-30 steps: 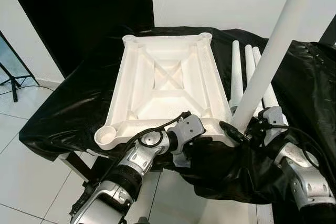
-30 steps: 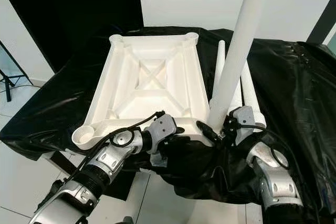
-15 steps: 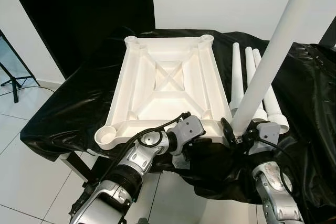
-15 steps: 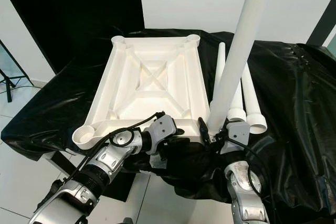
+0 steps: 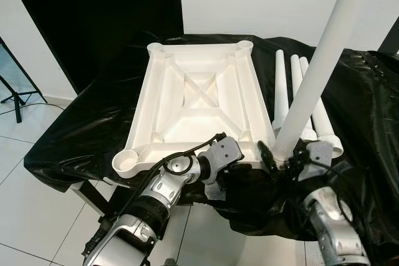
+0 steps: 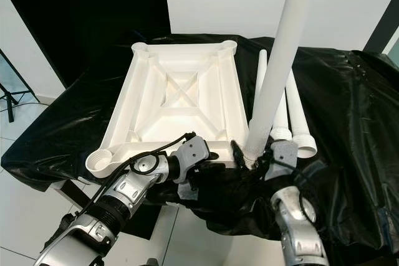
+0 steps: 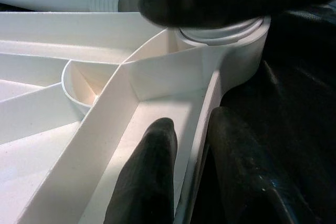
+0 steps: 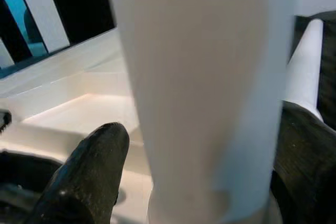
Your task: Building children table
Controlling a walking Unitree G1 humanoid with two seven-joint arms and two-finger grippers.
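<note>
At near-right corner socket, my right gripper (image 5: 283,157) is open around upright leg (image 5: 315,73); left gripper (image 7: 191,177) pinches tabletop (image 5: 187,91) rim.

Counter (image 5: 75,135) draped in black sheet (image 5: 368,91); on it: inverted white tabletop (image 5: 196,101), 3 white legs (image 5: 282,88) lying beside it.

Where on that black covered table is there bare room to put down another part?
Bare black cover lies left of the upturned tabletop, and more at the far right beyond the spare legs. The near right corner is crowded: both grippers, right gripper open around the upright leg, left gripper on the rim.
</note>
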